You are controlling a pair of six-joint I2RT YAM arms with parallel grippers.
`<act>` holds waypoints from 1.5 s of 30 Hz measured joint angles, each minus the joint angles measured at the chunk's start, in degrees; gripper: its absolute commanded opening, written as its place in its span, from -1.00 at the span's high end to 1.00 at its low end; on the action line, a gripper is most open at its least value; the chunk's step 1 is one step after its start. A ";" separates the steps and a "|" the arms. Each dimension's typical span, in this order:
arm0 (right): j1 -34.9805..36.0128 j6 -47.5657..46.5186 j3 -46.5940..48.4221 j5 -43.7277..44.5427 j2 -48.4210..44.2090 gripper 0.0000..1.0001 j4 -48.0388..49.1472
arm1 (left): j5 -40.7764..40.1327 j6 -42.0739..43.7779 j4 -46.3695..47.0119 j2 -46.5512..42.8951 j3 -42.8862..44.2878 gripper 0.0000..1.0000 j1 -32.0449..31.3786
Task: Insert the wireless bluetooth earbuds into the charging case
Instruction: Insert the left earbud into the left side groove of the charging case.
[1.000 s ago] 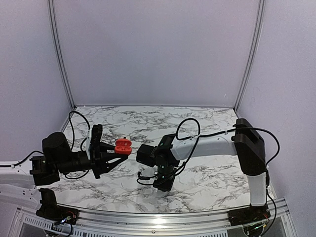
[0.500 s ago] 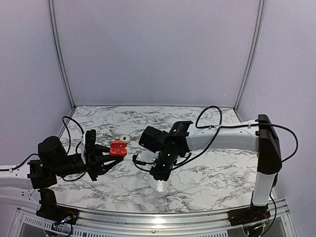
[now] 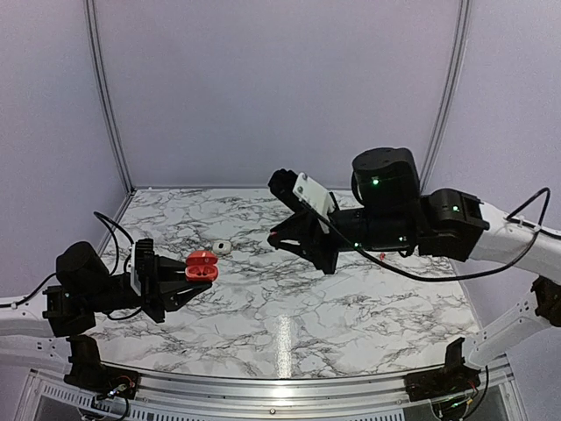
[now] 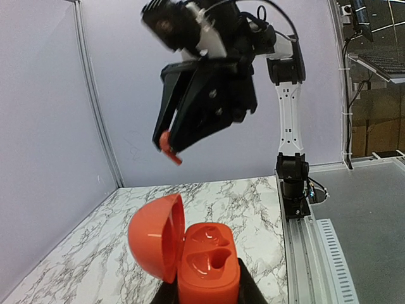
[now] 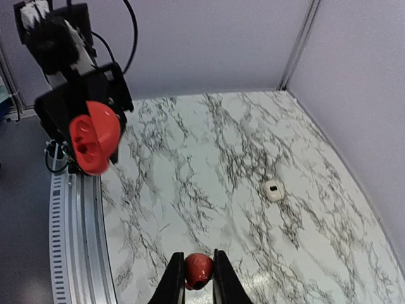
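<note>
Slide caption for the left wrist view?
Left gripper holds the open red charging case; right gripper hangs above, a red earbud pinched in its tips.

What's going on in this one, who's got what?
The left end effector grips the red charging case, held off the marble table with its lid open and both wells empty. The right end effector pinches one red earbud, raised in the air and well apart from the case. A small white object lies on the table, untouched. No earbud is in the case yet.
</note>
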 measured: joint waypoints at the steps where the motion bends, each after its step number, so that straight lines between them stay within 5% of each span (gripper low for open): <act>1: 1.03 -0.37 -0.59 -0.35 -1.07 0.92 1.95 | 0.13 0.20 0.00 0.04 0.00 1.00 0.00; 21: 10.84 -1.95 -2.45 -0.07 4.11 0.91 26.95 | -3.61 -8.85 7.65 5.14 2.16 1.00 0.00; 45: 10.95 -1.81 0.22 4.31 10.05 0.91 29.83 | -3.85 -11.17 10.54 6.05 2.16 1.00 0.04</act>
